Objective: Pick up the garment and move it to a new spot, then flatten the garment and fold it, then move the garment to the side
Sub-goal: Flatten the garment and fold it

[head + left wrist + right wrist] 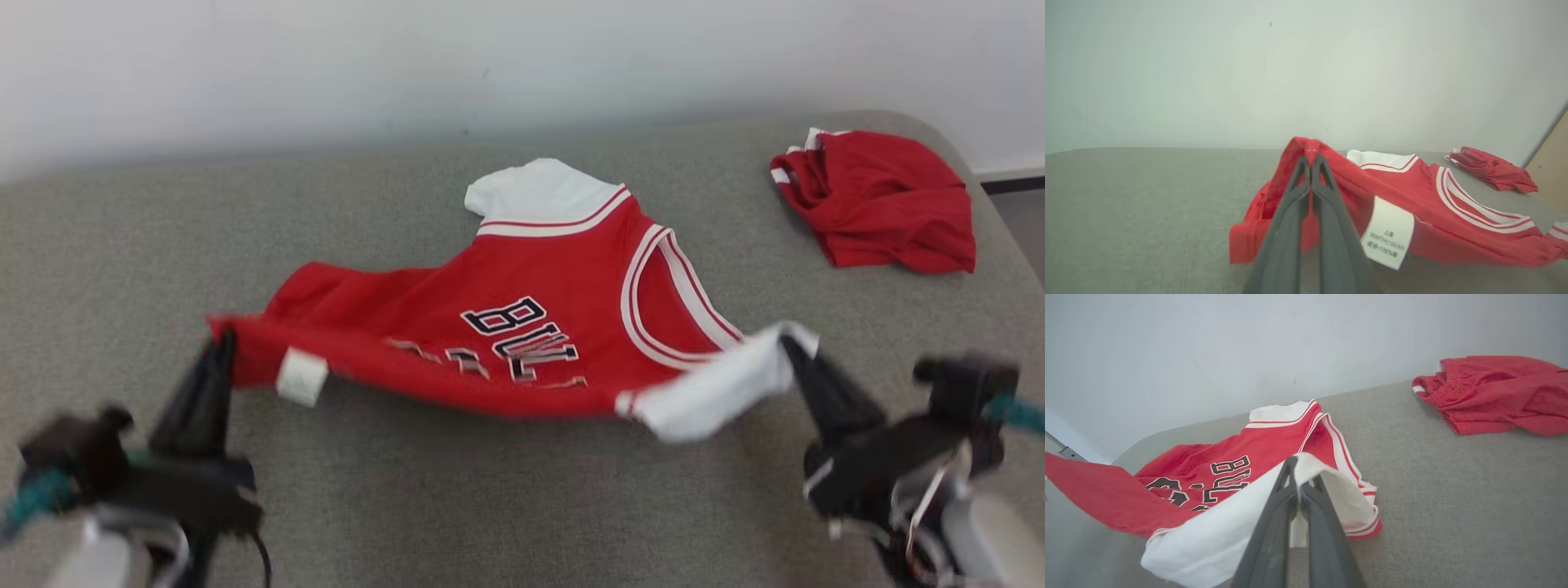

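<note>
Jersey (531, 327): red, with white sleeves and red-and-white striped trim at the neck and armholes; it sits around the middle of the table, chest side up, neck toward the right
Table (490, 506): grey and cloth-covered, its far right corner rounded, its far edge against a pale wall (326, 65)
Left gripper (222, 336): toward the front left of the table, its two dark fingers pressed together and clamped on the red hem corner of the jersey
Right gripper (789, 343): toward the front right, fingers together and pinching the tip of the nearer white sleeve (718, 388)
Near edge of the jersey: held up off the table between the two grippers, sagging in the middle
Far part of the jersey: lying on the table, with the other white sleeve (539, 194) spread flat toward the far edge
Lettering (522, 335): black with a white outline, running sideways from where I stand; the lower letters are creased into the fold and I cannot read them
Tag (300, 377): white, hanging from the hem just beside the left gripper's fingers, with small print on it in the left wrist view
Second garment (882, 200): red with a little white trim, crumpled in a heap at the far right corner of the table, well apart from the jersey
</note>
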